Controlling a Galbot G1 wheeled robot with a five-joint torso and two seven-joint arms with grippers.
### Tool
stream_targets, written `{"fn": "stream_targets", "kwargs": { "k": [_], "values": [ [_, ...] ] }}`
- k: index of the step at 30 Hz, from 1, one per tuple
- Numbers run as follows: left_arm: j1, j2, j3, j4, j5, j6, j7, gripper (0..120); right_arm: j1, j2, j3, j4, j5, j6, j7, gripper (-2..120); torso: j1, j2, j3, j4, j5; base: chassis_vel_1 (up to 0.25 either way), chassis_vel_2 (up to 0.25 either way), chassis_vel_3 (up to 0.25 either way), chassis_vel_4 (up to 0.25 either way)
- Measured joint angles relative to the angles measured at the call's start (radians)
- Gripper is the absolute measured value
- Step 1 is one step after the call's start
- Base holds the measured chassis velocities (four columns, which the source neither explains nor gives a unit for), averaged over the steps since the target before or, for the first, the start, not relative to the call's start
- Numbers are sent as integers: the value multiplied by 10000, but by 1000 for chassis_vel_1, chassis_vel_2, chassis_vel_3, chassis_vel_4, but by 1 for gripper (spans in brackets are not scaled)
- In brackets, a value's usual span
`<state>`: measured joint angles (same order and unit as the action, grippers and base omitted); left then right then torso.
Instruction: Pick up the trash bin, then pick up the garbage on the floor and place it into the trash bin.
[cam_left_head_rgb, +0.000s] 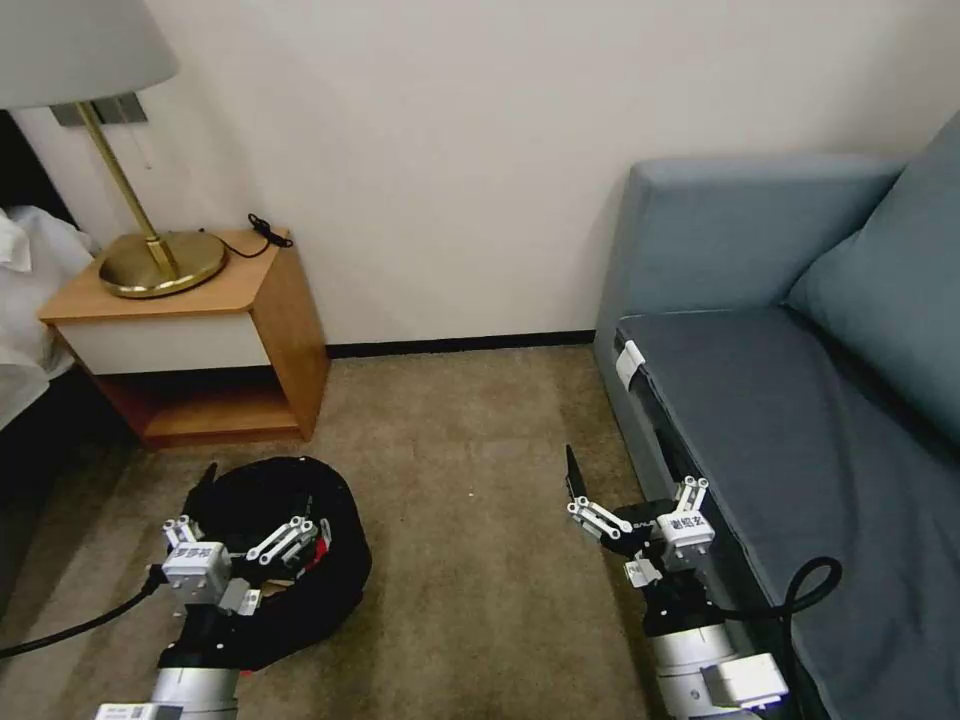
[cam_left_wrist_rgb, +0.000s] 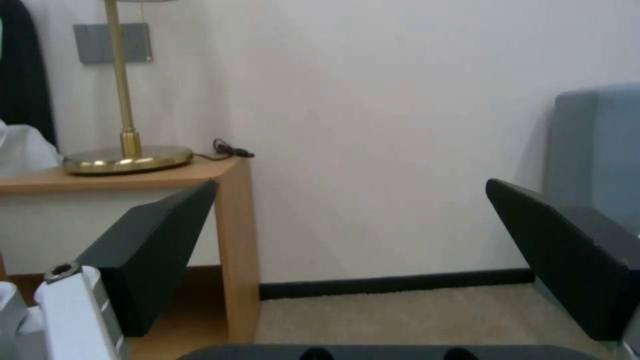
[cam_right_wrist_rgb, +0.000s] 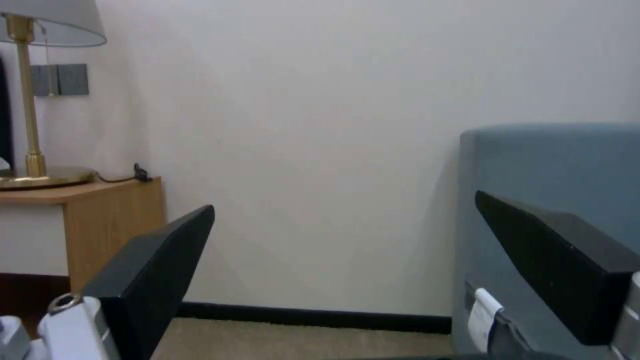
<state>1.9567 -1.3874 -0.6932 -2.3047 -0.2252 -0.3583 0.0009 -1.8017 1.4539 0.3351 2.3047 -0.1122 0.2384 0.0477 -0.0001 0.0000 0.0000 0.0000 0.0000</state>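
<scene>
The round trash bin in crinkly black plastic (cam_left_head_rgb: 300, 560) sits on the carpet before the wooden nightstand (cam_left_head_rgb: 200, 330) — left gripper (cam_left_head_rgb: 235, 535) over it, fingers spread; right gripper (cam_left_head_rgb: 640, 500) farther right, also spread.

The right gripper (cam_right_wrist_rgb: 343, 235) has its two dark fingers (cam_right_wrist_rgb: 150, 280) spread wide apart, nothing between them. Beyond the gap stands a bare pale wall (cam_right_wrist_rgb: 320, 125) with a dark baseboard (cam_right_wrist_rgb: 313, 316) over beige carpet (cam_right_wrist_rgb: 300, 342). Past one finger sits a wooden nightstand (cam_right_wrist_rgb: 100, 225) bearing a brass lamp (cam_right_wrist_rgb: 30, 100); past the other, a blue-grey sofa (cam_right_wrist_rgb: 547, 165) with what looks like a white tag (cam_right_wrist_rgb: 483, 312).
</scene>
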Motion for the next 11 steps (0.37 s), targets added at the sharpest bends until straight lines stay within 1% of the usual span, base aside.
{"fn": "stream_targets", "kwargs": {
  "k": [11],
  "values": [
    [-8, 4, -10, 5, -11, 26, 0, 100, 12, -14, -7, -6, 15, -21, 0, 100, 0, 0, 0, 0, 0, 0, 0, 0, 0]
  ]
}}
